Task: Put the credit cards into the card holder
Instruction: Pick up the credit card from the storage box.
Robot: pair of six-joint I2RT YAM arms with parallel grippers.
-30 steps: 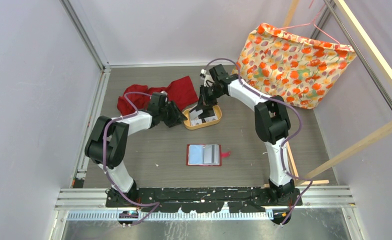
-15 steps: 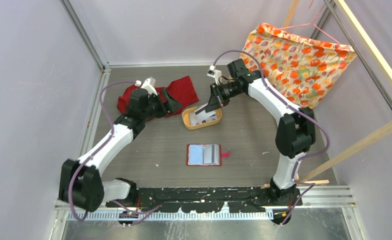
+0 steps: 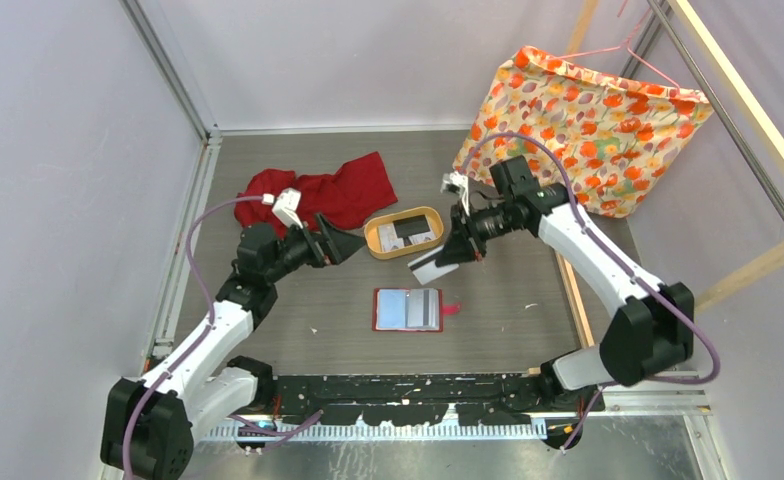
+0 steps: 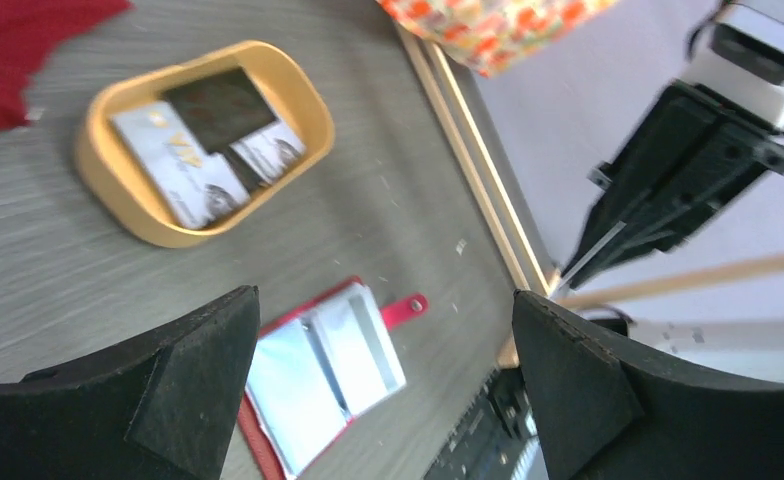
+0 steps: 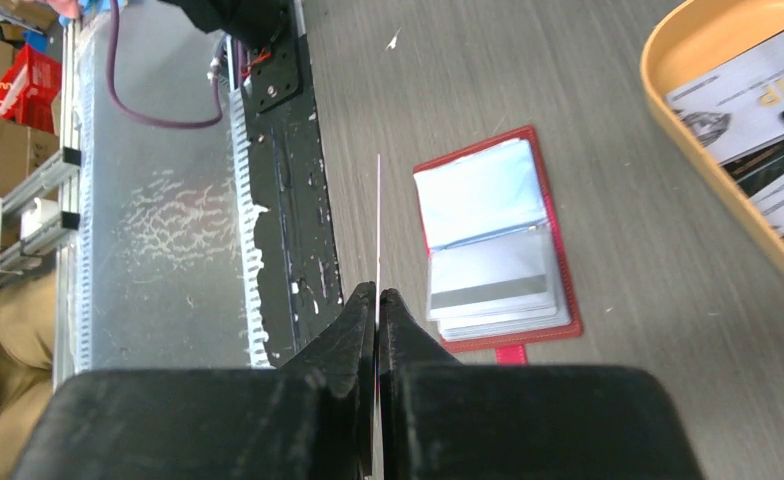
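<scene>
Three lilac walls [image 3: 368,60], grey wood-grain table [image 3: 508,340], open card holder [image 3: 408,309] near centre.

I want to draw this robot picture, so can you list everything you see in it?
card holder: one, red, lying open, near middle of the table
credit cards: about three, pale and dark, inside the tray
held card: one, pale, pinched in the right claw
tray: one, tan, oval, behind the card holder
red cloth: one, crumpled, far left
flowered cloth: one, orange-patterned, far right corner
table: one, grey
left claw: one, black, open, empty, left of the tray
right claw: one, black, shut on the held card
</scene>
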